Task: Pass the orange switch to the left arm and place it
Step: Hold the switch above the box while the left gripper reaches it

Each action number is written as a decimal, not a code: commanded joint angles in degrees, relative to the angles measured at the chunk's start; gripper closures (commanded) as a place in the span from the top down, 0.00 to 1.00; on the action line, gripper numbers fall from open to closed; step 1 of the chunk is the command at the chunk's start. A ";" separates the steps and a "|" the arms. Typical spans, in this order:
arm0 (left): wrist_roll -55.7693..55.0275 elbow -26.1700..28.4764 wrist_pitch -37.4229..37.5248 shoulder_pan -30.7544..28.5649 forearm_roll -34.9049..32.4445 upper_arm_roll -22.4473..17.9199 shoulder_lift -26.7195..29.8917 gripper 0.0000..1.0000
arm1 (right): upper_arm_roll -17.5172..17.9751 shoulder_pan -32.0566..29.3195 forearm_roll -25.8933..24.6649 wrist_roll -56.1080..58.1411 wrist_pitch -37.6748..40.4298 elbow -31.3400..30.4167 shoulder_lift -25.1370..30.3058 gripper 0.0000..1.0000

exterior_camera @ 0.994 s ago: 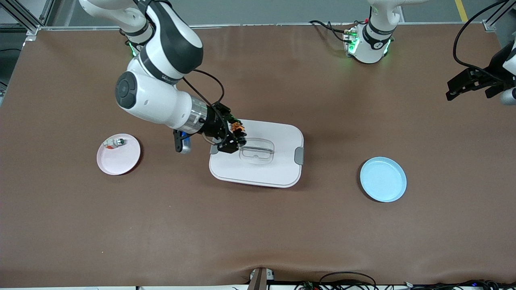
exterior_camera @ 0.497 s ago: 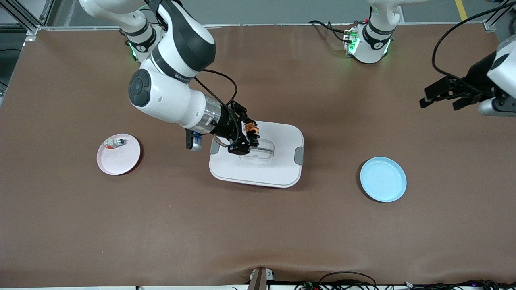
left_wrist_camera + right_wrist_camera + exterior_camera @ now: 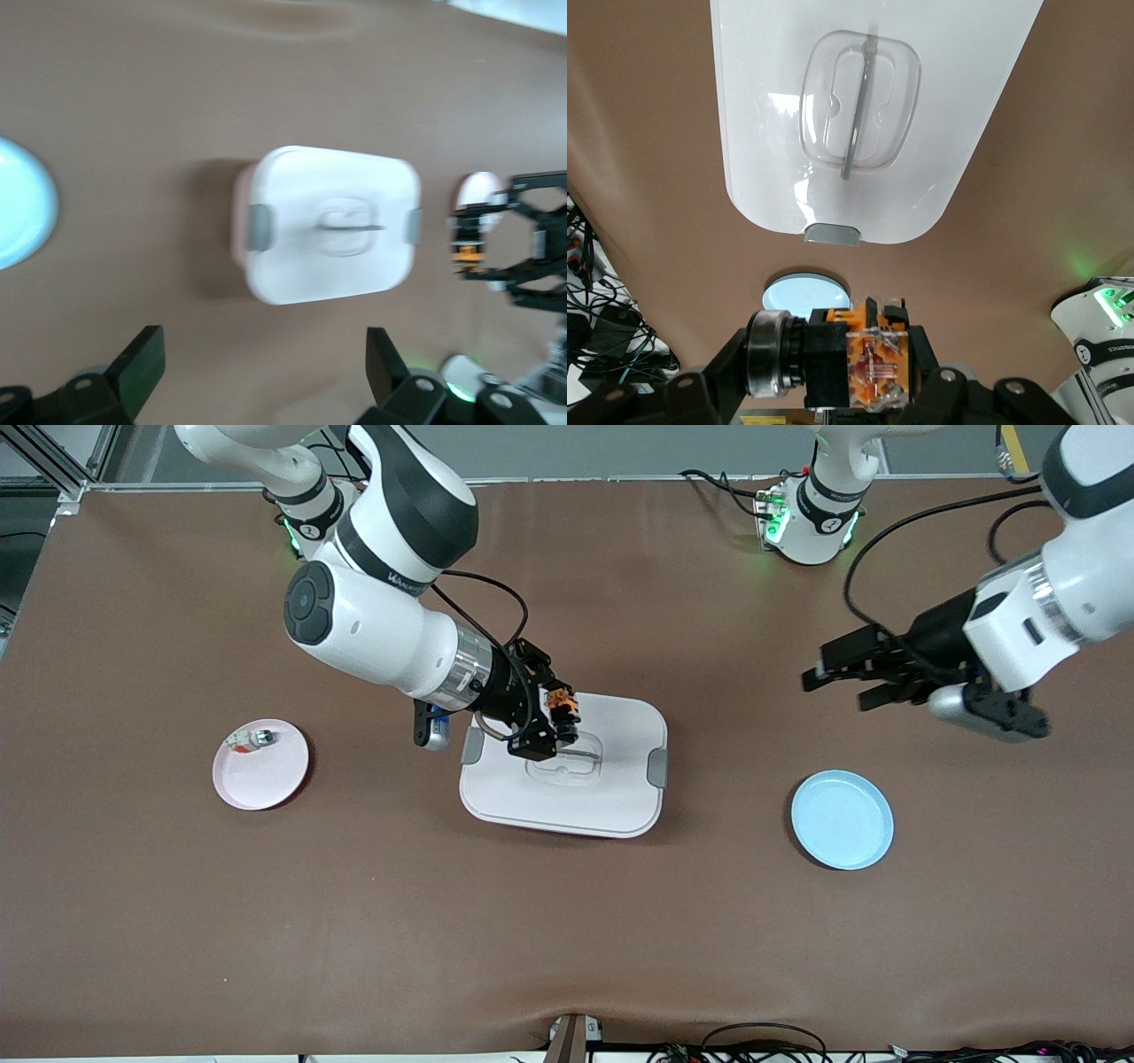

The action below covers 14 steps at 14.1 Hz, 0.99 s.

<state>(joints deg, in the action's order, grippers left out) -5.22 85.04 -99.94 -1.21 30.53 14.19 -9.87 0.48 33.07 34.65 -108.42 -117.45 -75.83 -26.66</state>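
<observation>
The orange switch (image 3: 563,704) has a black body and an orange end, and my right gripper (image 3: 556,719) is shut on it above the box (image 3: 611,797). It hangs over the middle of the lid. In the right wrist view the switch (image 3: 873,365) sits between the fingers, with the white box (image 3: 868,115) and its clear handle below. My left gripper (image 3: 837,686) hovers open and empty above bare table toward the left arm's end, apart from the box. The left wrist view shows the box (image 3: 328,221), the switch (image 3: 468,252) past it, and my left gripper (image 3: 263,363).
A blue plate (image 3: 842,819) lies toward the left arm's end, nearer the front camera than the left gripper. A pink plate (image 3: 260,764) with a small silver-and-white part (image 3: 252,738) lies toward the right arm's end. The arm bases stand along the table's back edge.
My right gripper has carried the switch a little further over the box lid. The left arm has swung in from the table's end toward the box, its gripper still open.
</observation>
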 commanded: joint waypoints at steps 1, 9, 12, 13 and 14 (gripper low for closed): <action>1.00 -0.40 -5.51 1.38 4.52 1.62 -3.04 1.00 | -0.57 0.51 0.95 -1.09 0.65 1.91 -0.94 0.00; -0.40 2.84 -15.20 9.73 15.87 1.63 -7.09 0.87 | -0.57 2.09 0.95 -2.93 -3.57 2.26 -2.17 0.00; -0.14 5.22 -16.42 10.26 18.40 2.41 -7.09 0.79 | -0.57 2.35 0.95 -3.55 -4.10 3.32 -2.96 0.00; 0.38 6.53 -18.17 10.52 19.81 2.68 -7.00 0.79 | -0.57 2.35 0.95 -3.46 -4.10 3.32 -2.96 0.00; 0.91 7.59 -20.10 10.96 20.44 2.77 -7.09 0.79 | -0.57 2.35 0.95 -3.46 -4.10 3.32 -2.96 0.00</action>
<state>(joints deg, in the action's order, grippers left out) -5.56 89.75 -116.36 9.12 48.48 16.48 -17.76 0.43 34.75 34.69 -110.75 -121.57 -75.02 -28.09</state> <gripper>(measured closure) 0.207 0.269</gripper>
